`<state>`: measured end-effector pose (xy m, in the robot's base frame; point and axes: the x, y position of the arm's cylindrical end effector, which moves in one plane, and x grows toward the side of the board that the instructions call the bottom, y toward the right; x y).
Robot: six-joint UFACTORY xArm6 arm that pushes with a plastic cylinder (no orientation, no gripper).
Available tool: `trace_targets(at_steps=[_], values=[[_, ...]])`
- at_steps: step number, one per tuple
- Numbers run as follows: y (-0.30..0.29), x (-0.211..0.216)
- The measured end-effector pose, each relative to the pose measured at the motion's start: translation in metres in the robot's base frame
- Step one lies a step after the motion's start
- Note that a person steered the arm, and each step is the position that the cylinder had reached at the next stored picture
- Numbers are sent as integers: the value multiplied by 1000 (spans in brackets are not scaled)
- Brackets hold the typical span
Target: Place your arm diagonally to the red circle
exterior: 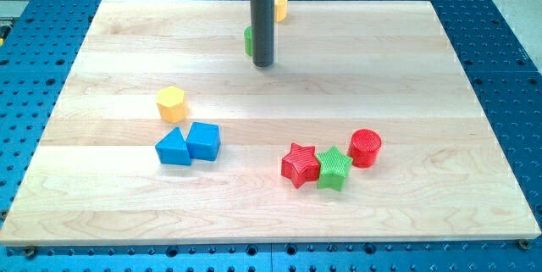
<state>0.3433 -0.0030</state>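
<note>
Red circle point(366, 147): near right of board, just right of green star point(334, 169) and red star point(299, 164).

My tip point(263, 64): far centre, well apart from it, touching nothing I can confirm; a green block point(248, 41) sits partly hidden behind the rod.

Jaws: none fitted, nothing held.

Step, judged: travel near-right over bare wood, stop off the circle's far-left corner, avoid both stars.

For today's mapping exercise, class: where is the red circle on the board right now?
The red circle sits in the view's lower right, just right of the green star, which adjoins the red star. My tip is far off, near the view's top.
</note>
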Motion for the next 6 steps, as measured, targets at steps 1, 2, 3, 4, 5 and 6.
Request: trace_targets(at_steps=[1,2,3,4,5,6], values=[[-24,-25],[-40,-59],[-45,-88],[-112,-83],[-131,-82],[-94,-88]])
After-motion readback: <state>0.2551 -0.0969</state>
